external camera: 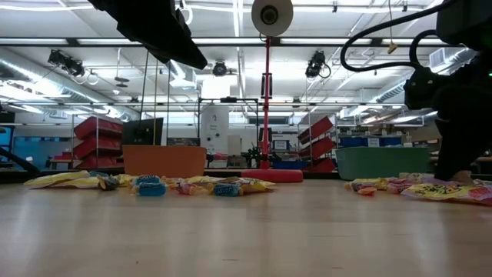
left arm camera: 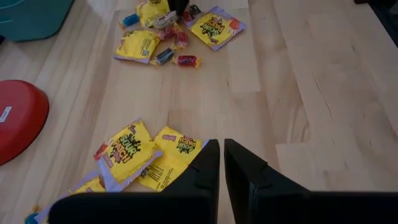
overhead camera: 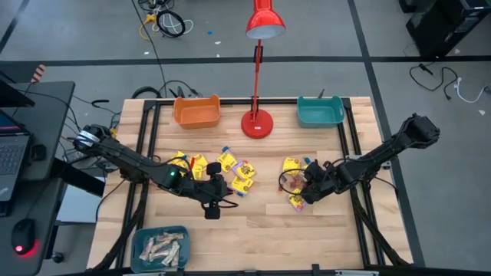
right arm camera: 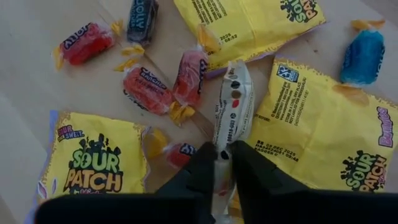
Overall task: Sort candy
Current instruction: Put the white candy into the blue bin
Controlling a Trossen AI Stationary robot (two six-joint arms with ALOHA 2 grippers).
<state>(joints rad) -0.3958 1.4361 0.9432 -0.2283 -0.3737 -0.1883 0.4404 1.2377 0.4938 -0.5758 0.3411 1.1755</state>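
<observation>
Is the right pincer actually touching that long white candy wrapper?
Touching. The right wrist view shows the right pincer with both fingers pressed against the white wrapper's end.

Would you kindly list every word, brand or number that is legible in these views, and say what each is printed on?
"SOUR PATCH": yellow packet in the right wrist view.
"SOUR PATCH": second yellow packet, at its corner.
"2025", a date stamp: third yellow packet.
"SOUR PATCH": yellow packets in the left wrist view.
"JOLLY": red sweet and the dark one beside it in the right wrist view.
Print on the blue sweet and pale bar: hard to read.
</observation>
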